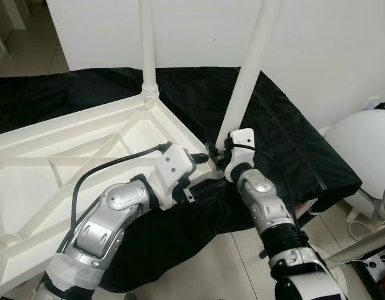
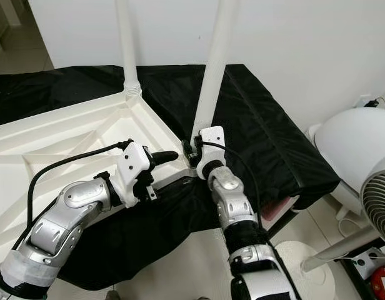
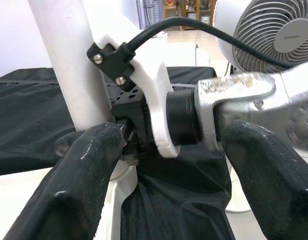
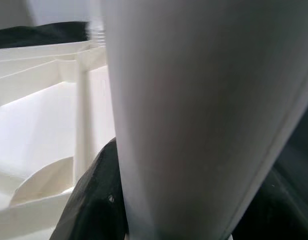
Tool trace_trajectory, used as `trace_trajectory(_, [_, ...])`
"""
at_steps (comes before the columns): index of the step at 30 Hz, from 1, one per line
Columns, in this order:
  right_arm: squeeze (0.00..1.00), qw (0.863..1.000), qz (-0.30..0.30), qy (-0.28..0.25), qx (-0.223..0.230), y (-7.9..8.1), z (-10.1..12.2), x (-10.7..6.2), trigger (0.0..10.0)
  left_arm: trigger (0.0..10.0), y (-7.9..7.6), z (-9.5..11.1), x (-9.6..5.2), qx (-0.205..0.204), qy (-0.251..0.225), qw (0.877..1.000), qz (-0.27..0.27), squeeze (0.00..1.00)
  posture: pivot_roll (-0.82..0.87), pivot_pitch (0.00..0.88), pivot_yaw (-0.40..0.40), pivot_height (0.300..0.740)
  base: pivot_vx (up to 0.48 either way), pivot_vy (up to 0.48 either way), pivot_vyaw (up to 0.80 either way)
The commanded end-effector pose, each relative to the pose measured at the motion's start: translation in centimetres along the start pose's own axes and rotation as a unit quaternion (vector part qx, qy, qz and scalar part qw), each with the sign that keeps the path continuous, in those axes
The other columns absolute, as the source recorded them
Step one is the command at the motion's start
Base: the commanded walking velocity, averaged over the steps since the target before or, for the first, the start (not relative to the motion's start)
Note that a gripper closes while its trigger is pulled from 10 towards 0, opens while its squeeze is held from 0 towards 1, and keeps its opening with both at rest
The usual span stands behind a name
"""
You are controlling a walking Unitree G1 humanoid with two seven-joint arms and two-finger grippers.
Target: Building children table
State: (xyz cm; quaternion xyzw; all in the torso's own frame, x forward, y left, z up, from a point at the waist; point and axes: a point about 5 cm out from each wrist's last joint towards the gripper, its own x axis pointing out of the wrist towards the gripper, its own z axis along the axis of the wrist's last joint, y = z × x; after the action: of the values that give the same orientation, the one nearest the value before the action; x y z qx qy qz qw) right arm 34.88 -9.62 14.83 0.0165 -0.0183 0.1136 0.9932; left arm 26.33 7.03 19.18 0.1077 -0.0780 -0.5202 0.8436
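Note:
The white children's table top [image 1: 49, 169] lies upside down on a black cloth. One white leg [image 1: 148, 44] stands upright in the far corner socket. A second white leg [image 1: 250, 75] leans slightly at the near right corner. My right gripper [image 1: 219, 154] is shut on this leg's base; in the right wrist view the leg [image 4: 194, 110] sits between the black fingers [image 4: 94, 200]. My left gripper [image 1: 204, 159] is open just left of that corner, its fingers [image 3: 89, 165] spread toward the right gripper's white wrist mount [image 3: 154, 100].
The black cloth [image 1: 286, 137] drops off at the right and near edges. A white fan [image 2: 377, 206] and a rounded white appliance [image 2: 352, 140] stand on the floor to the right. A white wall [image 1: 330, 50] runs behind.

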Motion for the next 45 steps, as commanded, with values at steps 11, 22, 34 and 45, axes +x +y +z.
trace_trajectory(11, [0.0,0.996,-0.082,0.003,0.045,3.0,-0.2,-1.2,10.0,10.0,-0.3,-0.2,0.0,-0.007,0.004,1.0,-0.005,0.0,0.04,0.08,-0.044,0.74,0.0,0.0,0.0])
trace_trajectory(22, [1.0,0.996,-0.079,-0.016,0.039,2.3,0.5,-1.5,10.0,10.0,-0.3,-0.1,-0.1,-0.005,0.005,1.0,-0.001,0.0,0.04,0.075,-0.047,0.74,0.0,0.0,0.0])
trace_trajectory(34, [0.0,0.999,0.046,-0.018,0.009,1.1,0.9,-1.6,10.0,10.0,-0.2,-0.2,0.1,-0.005,0.004,1.0,-0.004,0.0,0.03,0.063,-0.049,0.74,0.0,0.0,0.0])
trace_trajectory(45, [0.0,0.989,0.142,-0.005,-0.053,-0.7,0.6,-0.7,10.0,10.0,-0.2,-0.1,0.4,-0.002,0.0,1.0,-0.008,0.0,0.04,0.05,-0.048,0.74,0.0,0.0,0.0])
